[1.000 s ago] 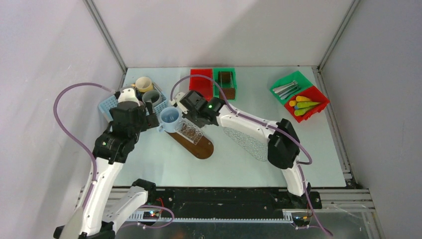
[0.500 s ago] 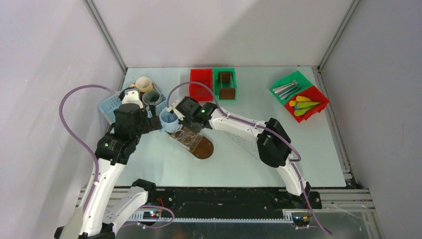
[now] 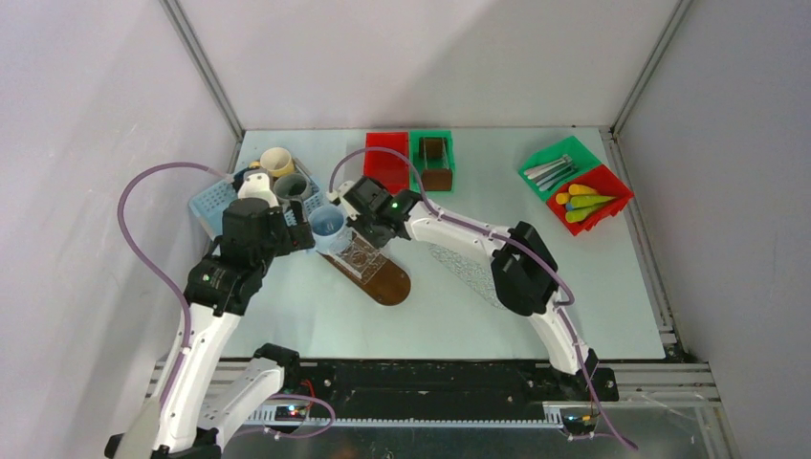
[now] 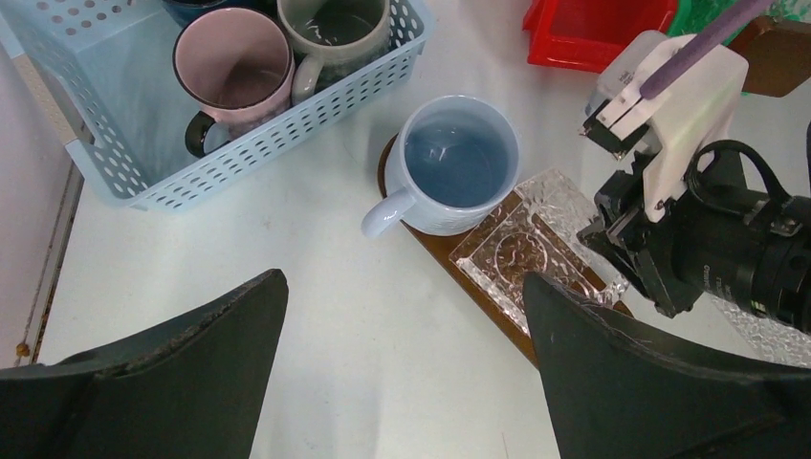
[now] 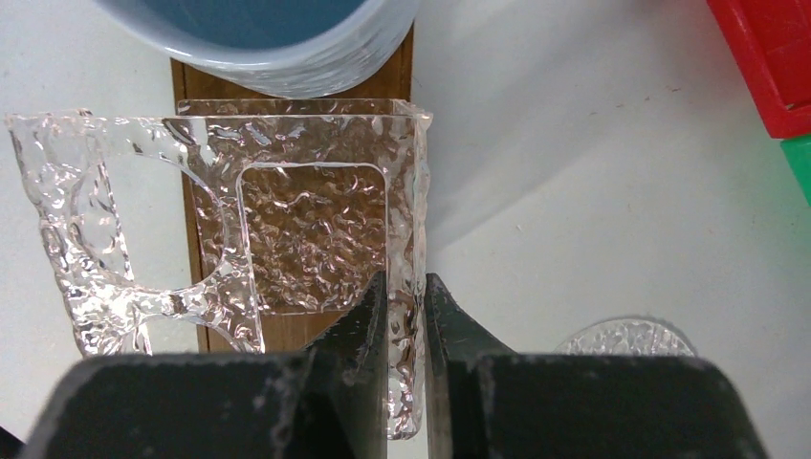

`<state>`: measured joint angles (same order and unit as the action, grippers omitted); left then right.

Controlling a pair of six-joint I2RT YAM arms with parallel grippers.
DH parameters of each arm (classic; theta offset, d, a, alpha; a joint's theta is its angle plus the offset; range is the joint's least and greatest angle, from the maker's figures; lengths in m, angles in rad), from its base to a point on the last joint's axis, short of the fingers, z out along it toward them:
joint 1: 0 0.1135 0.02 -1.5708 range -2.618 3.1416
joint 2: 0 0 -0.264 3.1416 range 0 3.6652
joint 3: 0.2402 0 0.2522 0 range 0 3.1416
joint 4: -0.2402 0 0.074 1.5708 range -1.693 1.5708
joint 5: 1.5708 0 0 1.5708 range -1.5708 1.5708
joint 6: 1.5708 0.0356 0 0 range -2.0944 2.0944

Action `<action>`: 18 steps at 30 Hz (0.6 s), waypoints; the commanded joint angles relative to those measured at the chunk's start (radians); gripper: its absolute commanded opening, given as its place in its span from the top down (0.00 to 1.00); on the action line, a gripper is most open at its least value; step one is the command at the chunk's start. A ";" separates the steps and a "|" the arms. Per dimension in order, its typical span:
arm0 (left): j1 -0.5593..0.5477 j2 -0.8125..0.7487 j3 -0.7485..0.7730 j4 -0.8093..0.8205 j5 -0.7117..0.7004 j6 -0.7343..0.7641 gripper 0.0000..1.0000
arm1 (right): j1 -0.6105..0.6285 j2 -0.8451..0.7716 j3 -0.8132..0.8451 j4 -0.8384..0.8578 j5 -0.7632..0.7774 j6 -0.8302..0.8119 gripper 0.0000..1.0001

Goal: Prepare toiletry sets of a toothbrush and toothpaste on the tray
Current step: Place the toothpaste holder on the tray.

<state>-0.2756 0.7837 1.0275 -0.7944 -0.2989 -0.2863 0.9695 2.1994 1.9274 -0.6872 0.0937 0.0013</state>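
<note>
Right gripper (image 5: 406, 282) has lowered the clear holder (image 5: 306, 220), pinched by its wall, toward the wooden tray (image 3: 387, 284) to seat it beside the blue mug (image 4: 459, 163); left gripper (image 4: 404, 282) gapes empty.

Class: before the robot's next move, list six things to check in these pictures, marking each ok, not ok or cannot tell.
1. Right hand shut on clear holder wall: ok.
2. Clear holder over wooden tray: ok.
3. Clear holder fully set down: cannot tell.
4. Left hand open, holding nothing: ok.
5. Blue mug upright on wooden tray's end: ok.
6. Toothbrushes and tubes on wooden tray: not ok; they lie in the right-side green bin and red bin.
</note>
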 commanded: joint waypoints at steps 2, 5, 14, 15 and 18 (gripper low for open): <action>0.001 0.000 -0.008 0.030 0.036 0.024 0.00 | -0.003 0.001 0.048 0.062 0.006 0.013 0.85; 0.000 0.001 -0.011 0.030 0.041 0.023 0.00 | 0.001 0.002 0.048 0.067 -0.004 0.004 0.77; -0.001 0.001 -0.015 0.031 0.080 0.022 0.00 | 0.009 -0.033 0.064 0.048 -0.031 0.010 0.46; -0.001 0.003 -0.014 0.033 0.090 0.020 0.00 | 0.008 -0.055 0.059 0.048 -0.031 0.012 0.44; -0.007 0.014 -0.011 0.037 0.121 0.012 0.00 | -0.014 -0.115 0.030 0.054 -0.039 0.036 0.35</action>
<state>-0.2756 0.7864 1.0264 -0.7933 -0.2291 -0.2867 0.9745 2.1967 1.9457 -0.6563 0.0719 0.0082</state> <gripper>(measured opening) 0.996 0.601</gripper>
